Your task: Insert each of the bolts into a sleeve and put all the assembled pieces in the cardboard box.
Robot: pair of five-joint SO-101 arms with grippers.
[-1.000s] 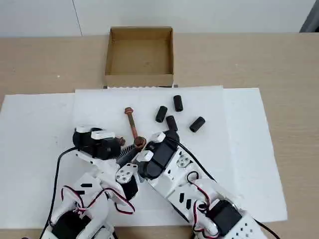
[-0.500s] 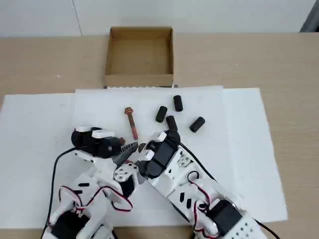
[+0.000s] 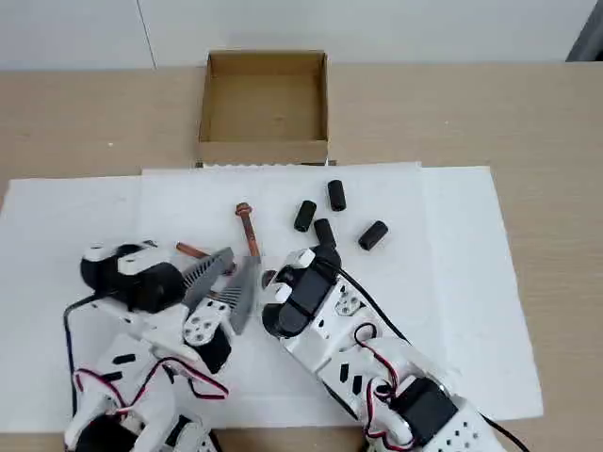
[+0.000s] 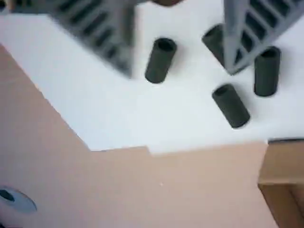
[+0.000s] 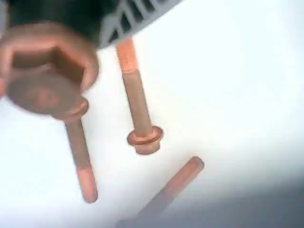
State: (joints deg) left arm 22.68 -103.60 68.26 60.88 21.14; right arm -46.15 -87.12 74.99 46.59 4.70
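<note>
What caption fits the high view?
Four sleeves and loose bolts lie on paper near the box, with one assembled piece in the right gripper.

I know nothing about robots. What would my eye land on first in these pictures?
Two white robot arms crowd the near side of a white sheet, and the left gripper is spread open beside a copper bolt. Just beyond lie four short black sleeves in a loose cluster. Behind them the open cardboard box stands at the far side.
</note>
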